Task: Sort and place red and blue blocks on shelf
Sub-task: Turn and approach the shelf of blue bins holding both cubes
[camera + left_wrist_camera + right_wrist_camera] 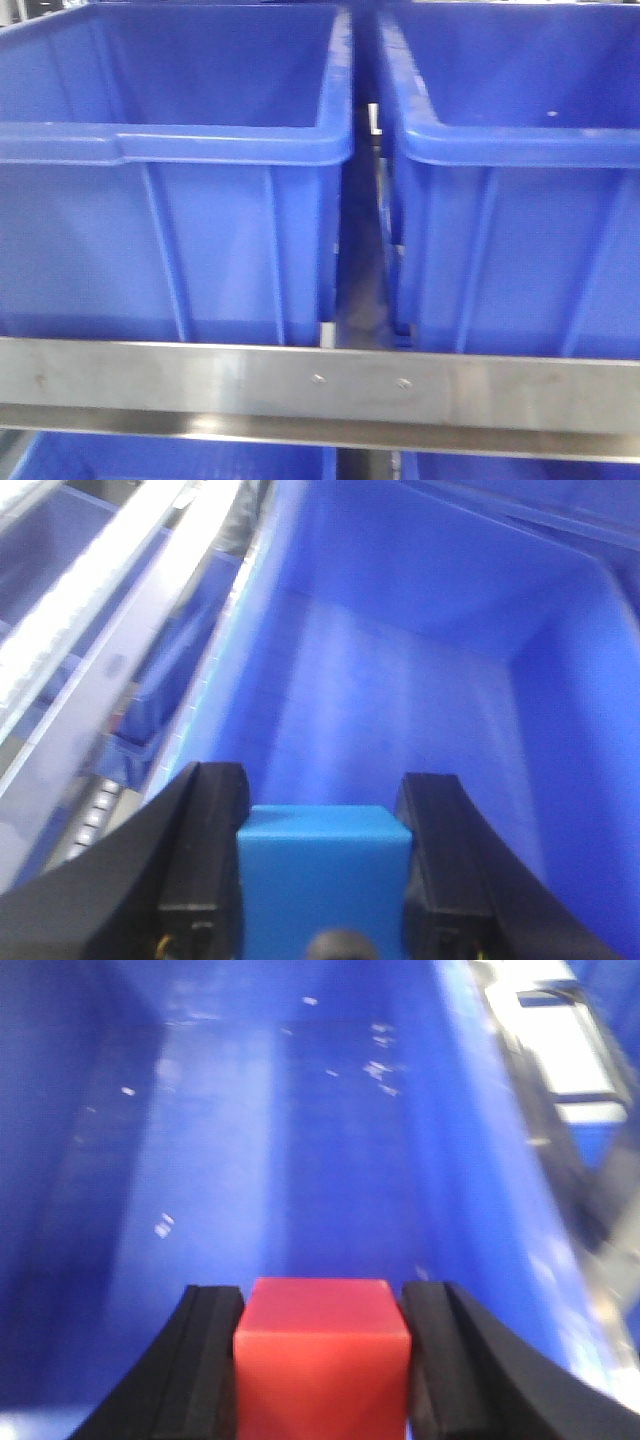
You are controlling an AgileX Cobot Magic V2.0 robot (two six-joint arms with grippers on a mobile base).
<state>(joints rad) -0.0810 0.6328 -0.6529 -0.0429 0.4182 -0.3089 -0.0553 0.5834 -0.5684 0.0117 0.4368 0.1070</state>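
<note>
Plainly pinched in the left hand (pixel 322 805): the blue block (pixel 325 880), squeezed on both side faces by the black fingers (pixel 205 850), top face showing just past the palm. Ahead of and below that hand, the open inside of a large blue bin (pixel 430 680), with white roller tracks (pixel 75 605) running off to the hand's left. Likewise clamped in the right hand (pixel 322 1295): the red block (pixel 322 1360), tight between two black fingers (pixel 445 1360), hanging over the scuffed blue bin floor (pixel 300 1140) straight ahead of the hand, bin wall rising to the hand's right. Seen from the front: the shelf with its brushed-steel front rail (pixel 150 380) and two screws (pixel 318 379) near the middle, carrying the left-side bin (pixel 170 230) and the right-side bin (pixel 520 240) side by side, a narrow gap between them, plus lower bins (pixel 170 455) just under the rail. Cannot tell which of these bins each hand hangs over.
</note>
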